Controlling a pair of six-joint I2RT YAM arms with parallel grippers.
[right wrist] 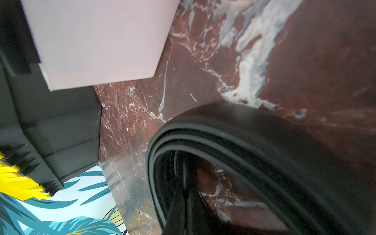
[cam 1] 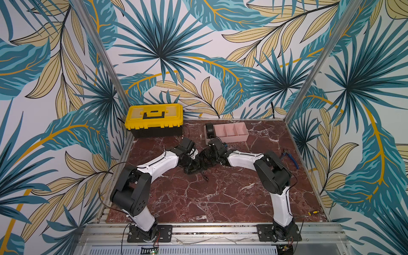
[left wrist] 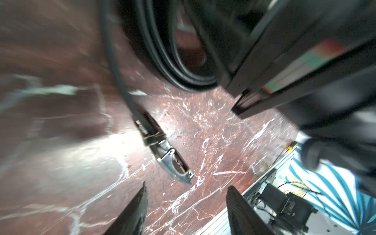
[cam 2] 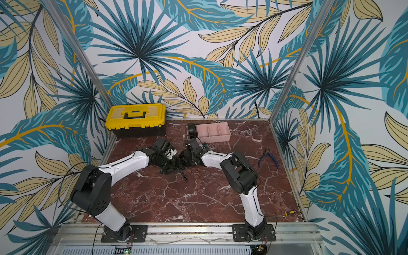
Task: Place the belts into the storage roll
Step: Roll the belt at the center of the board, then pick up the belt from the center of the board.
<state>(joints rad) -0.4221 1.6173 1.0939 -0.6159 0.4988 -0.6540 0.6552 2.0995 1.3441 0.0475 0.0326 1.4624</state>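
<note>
The red marble tabletop (cam 1: 198, 198) in front of me carries 1 toolbox (cam 1: 153, 120) with a yellow lid, black base and black handle. It stands closed in my far left corner, close to the leaf-patterned wall (cam 1: 176, 44). On my right, 1 pair of blue-handled pliers (cam 1: 291, 159) lies flat near the table edge. 1 yellow-handled screwdriver (cam 1: 313, 212) lies at the near right corner, well apart from the pliers.

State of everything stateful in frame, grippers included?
toolbox: lid closed
storage tray: coiled belt in one end compartment, other three empty
loose belt: slack coil, buckle lying on the table
left gripper: open, empty
right gripper: shut, at the slack coil; grip unclear
</note>
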